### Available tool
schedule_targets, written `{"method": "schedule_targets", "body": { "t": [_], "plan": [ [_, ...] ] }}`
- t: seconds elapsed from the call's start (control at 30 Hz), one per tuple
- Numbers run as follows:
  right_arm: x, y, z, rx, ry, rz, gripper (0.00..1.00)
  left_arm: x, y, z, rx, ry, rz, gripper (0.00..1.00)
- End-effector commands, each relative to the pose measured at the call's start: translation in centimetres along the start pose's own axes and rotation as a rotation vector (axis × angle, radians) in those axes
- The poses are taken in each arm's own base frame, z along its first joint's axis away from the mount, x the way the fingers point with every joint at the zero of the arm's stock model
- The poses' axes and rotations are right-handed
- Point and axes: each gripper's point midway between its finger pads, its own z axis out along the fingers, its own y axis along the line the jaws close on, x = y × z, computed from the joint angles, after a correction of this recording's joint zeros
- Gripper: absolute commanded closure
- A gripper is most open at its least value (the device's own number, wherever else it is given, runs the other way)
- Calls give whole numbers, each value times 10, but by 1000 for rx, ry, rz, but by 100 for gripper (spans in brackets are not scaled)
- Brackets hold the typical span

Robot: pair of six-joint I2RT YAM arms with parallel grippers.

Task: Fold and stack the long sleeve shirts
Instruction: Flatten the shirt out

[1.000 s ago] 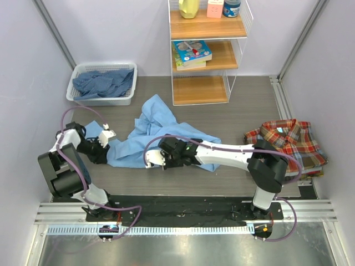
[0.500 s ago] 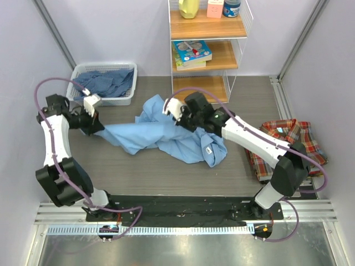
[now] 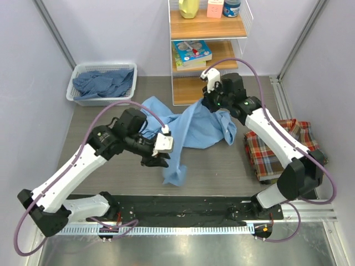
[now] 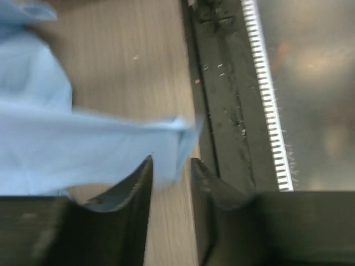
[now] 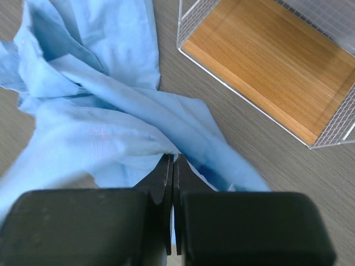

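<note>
A plain light blue shirt [image 3: 191, 130] lies crumpled mid-table, drawn up toward the shelf. My right gripper [image 3: 207, 105] is shut on a fold of it and holds it raised in front of the shelf; the right wrist view shows the closed fingertips [image 5: 173, 158] pinching the cloth [image 5: 100, 138]. My left gripper [image 3: 157, 159] is at the shirt's near edge. In the left wrist view its jaws [image 4: 171, 162] stand apart, with a blurred cloth edge [image 4: 83, 155] crossing just past the tips. A folded plaid shirt [image 3: 280, 149] lies at the right. Darker blue shirts [image 3: 102, 83] fill a basket.
The white basket [image 3: 75, 94] stands at the back left. A wire and wood shelf [image 3: 199, 91] holding books and bottles stands at the back centre, right behind my right gripper. The black base rail [image 3: 183, 208] runs along the near edge.
My left arm has swung from the far left to the middle front. My right gripper has moved back and right toward the shelf, dragging the light blue shirt with it.
</note>
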Motion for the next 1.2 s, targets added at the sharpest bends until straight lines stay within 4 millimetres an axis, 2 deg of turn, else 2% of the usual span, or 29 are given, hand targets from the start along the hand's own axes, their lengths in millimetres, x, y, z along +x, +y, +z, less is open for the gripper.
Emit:
{"method": "schedule_targets", "body": {
  "t": [0.0,0.03,0.07,0.17,0.2,0.23,0.27,0.3,0.33,0.4,0.43,0.47,0.53,0.57,0.7,0.77,0.8,0.83,0.87,0.9,0.93,1.0,1.03,1.1,1.13,1.17],
  "plan": [
    [-35,3,-45,-49,-182,22,99,23,61,-18,-260,80,-165,59],
    [-26,3,-47,-53,-172,23,99,31,74,-27,-306,56,-225,55],
    [-29,3,-58,-47,-196,11,99,47,111,-57,-448,11,-288,46],
    [-19,6,-64,-52,-190,10,99,92,132,-64,-489,76,-340,41],
    [-20,6,-68,-49,-200,10,99,103,142,-65,-519,103,-330,41],
    [-18,6,-69,-46,-198,16,99,127,145,-58,-520,150,-334,41],
    [-18,7,-70,-48,-201,20,99,140,146,-55,-522,176,-323,41],
    [-19,7,-72,-48,-206,27,99,144,162,-54,-566,169,-278,41],
    [-22,5,-74,-41,-214,27,99,172,163,-48,-588,224,-322,40],
    [-26,4,-78,-37,-227,25,99,190,173,-42,-596,260,-326,39],
    [-32,5,-83,-35,-244,18,99,195,185,-43,-632,264,-315,38],
    [-35,5,-86,-35,-254,15,99,214,192,-39,-654,301,-365,38],
    [-40,7,-93,-39,-267,4,99,215,209,-41,-687,273,-375,37],
    [-41,10,-95,-54,-271,1,99,208,215,-36,-668,229,-390,36],
    [-41,18,-102,-88,-276,2,99,183,215,-9,-541,125,-420,33],
    [-41,20,-106,-91,-279,-8,99,174,221,-2,-538,122,-416,49],
    [-39,21,-107,-96,-275,-9,99,161,231,-6,-555,88,-432,55],
    [-36,22,-109,-101,-264,-22,99,156,237,-11,-571,73,-448,67],
    [-35,24,-111,-105,-263,-26,99,150,242,-15,-586,54,-454,74],
    [-32,25,-111,-106,-256,-25,99,136,248,-18,-583,12,-462,87],
    [-30,25,-113,-107,-251,-25,99,131,253,-20,-588,-4,-464,93],
    [-30,27,-117,-107,-255,-30,99,121,269,-22,-611,-38,-495,100],
    [-30,27,-118,-106,-254,-31,99,120,279,-26,-646,-45,-510,100],
    [-31,26,-123,-95,-258,-35,99,124,310,-36,-747,-64,-560,100],
    [-31,26,-125,-94,-259,-35,99,126,320,-39,-778,-74,-576,100],
    [-32,27,-131,-89,-269,-44,99,128,332,-50,-823,-95,-577,100]
  ]
}}
